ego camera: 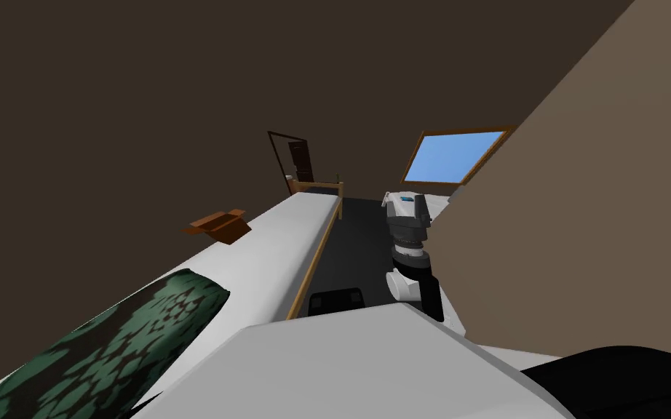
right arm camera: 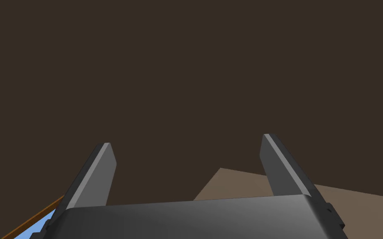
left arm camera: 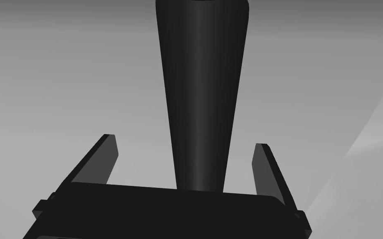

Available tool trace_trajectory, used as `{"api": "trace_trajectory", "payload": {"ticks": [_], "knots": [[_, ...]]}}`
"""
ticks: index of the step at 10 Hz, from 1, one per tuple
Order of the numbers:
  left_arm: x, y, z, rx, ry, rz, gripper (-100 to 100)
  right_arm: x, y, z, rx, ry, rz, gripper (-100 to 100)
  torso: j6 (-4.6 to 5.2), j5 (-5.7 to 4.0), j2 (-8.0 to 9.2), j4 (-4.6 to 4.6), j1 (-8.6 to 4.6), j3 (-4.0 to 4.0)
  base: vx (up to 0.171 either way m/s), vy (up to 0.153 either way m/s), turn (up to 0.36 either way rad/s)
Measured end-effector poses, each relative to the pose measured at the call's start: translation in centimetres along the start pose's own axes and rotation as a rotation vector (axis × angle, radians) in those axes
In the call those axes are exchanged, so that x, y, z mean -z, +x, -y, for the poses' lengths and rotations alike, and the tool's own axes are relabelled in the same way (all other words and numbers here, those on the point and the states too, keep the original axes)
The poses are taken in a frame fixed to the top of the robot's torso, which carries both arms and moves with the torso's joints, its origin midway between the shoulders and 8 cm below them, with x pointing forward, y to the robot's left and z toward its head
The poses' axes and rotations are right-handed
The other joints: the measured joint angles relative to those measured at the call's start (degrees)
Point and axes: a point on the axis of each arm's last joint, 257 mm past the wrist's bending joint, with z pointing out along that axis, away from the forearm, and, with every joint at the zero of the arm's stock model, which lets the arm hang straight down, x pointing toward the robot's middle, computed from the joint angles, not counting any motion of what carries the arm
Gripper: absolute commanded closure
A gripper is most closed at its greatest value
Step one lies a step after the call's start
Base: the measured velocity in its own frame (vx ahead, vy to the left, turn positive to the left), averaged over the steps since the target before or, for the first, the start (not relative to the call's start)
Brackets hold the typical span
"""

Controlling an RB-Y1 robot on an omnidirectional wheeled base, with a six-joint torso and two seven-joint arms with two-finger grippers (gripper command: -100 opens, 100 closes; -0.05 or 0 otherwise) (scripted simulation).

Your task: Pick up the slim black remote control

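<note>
A long, slim black remote control [left arm camera: 201,95] lies on a pale grey surface and runs straight out from the gripper body. My left gripper [left arm camera: 185,140] is open, with one finger on each side of the remote and a gap between each finger and it. My right gripper [right arm camera: 186,139] is open and holds nothing. In the head view the right arm is raised beside the tan wall, with its gripper [ego camera: 398,198] at the top.
A long white bed [ego camera: 276,240] with a wooden frame runs away on my left. It has a green patterned pillow [ego camera: 116,349] at its near end. A brown cardboard box [ego camera: 219,225] lies on the bed. A door [ego camera: 299,161] and a window [ego camera: 454,156] are far ahead. Dark floor [ego camera: 359,240] lies between the bed and the wall.
</note>
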Motion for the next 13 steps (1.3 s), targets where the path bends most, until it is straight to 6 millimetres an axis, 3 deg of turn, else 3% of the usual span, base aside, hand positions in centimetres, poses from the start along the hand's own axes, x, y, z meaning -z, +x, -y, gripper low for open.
{"api": "trace_trajectory", "payload": {"ticks": [4, 6, 7, 11, 12, 13], "knots": [[-0.8, -1.5, -1.8, 0.076, -0.023, 0.013, -100, 0.0, 0.0, 0.0, 0.000, 0.000, 0.000, 0, 0.09, 0.22, -0.21, 0.03, 0.36, -0.08, -0.079, -0.050, -0.214], [-1.1, -3.4, -2.7, 0.136, -0.028, 0.032, -100, 0.0, 0.0, 0.0, 0.000, 0.000, 0.000, 0, 0.14, 0.24, -0.04, 0.08, 0.41, 0.02, -0.096, -0.049, -0.297], [-1.1, -3.6, -2.6, 0.142, -0.025, 0.034, 100, 0.0, 0.0, 0.0, 0.000, 0.000, 0.000, 0, 0.02, 0.28, -0.19, 0.06, 0.57, -0.05, -0.011, -0.004, 0.032], [-1.0, -3.6, -3.0, 0.142, -0.033, 0.034, 100, 0.0, 0.0, 0.0, 0.000, 0.000, 0.000, 0, 0.16, 0.46, -0.52, 0.06, 0.80, -0.22, -0.002, 0.000, 0.003], [-1.0, -3.5, -3.0, 0.142, -0.034, 0.034, 0, 0.0, 0.0, 0.0, 0.000, 0.000, 0.000, 0, 0.19, 0.46, -0.53, 0.06, 0.81, -0.22, 0.000, 0.000, 0.000], [-1.0, -3.5, -3.0, 0.142, -0.034, 0.034, 100, 0.0, 0.0, 0.0, 0.000, 0.000, 0.000, 0, 0.19, 0.46, -0.54, 0.06, 0.81, -0.22, 0.046, 0.028, 0.299]]}}
